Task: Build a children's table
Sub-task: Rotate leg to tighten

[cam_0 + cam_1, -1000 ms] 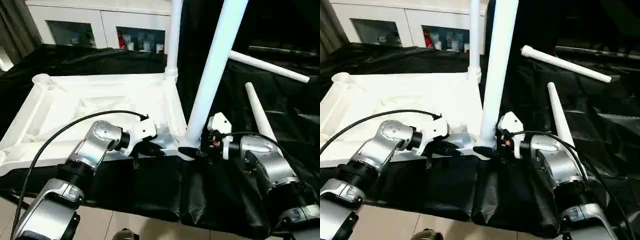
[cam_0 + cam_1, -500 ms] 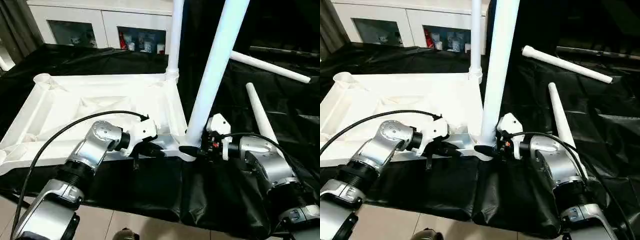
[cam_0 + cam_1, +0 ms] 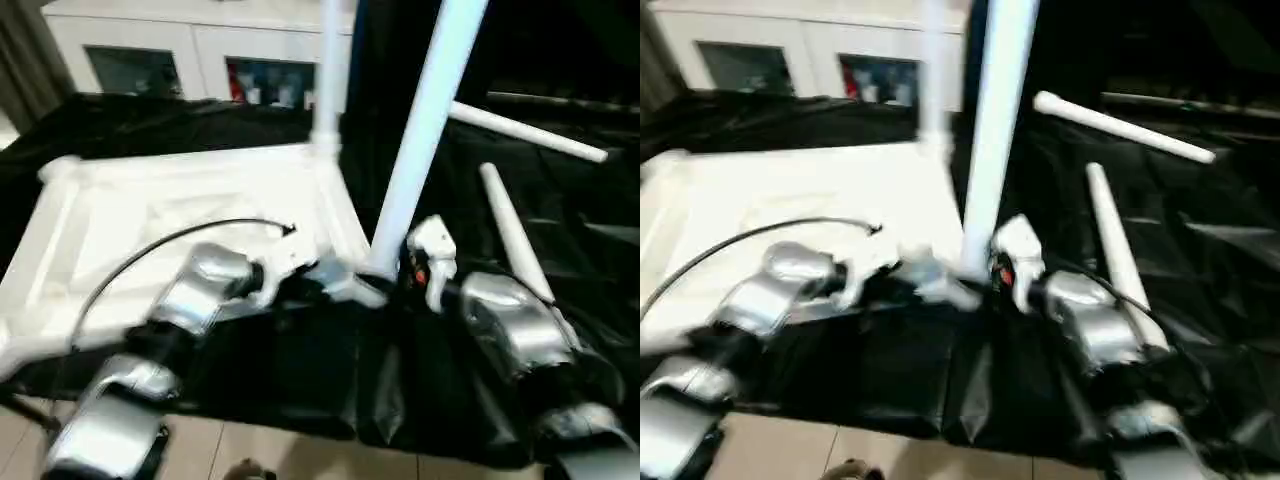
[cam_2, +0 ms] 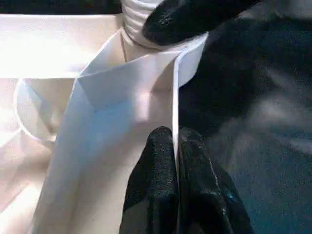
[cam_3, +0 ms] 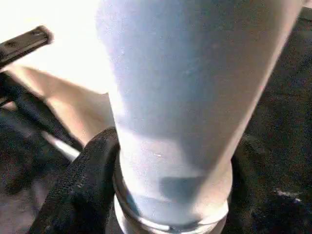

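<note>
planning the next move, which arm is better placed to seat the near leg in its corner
Right: its gripper already clasps the leg just above the socket. The left gripper is pinching the tabletop rim, steadying it.

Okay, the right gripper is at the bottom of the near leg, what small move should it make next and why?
Probably keep twisting or pressing the near leg into its corner socket. The right gripper wraps the leg's base just above the collar, and the left gripper pinches the tabletop rim beside it, steadying it. Whether the leg is fully seated isn't clear.
</note>
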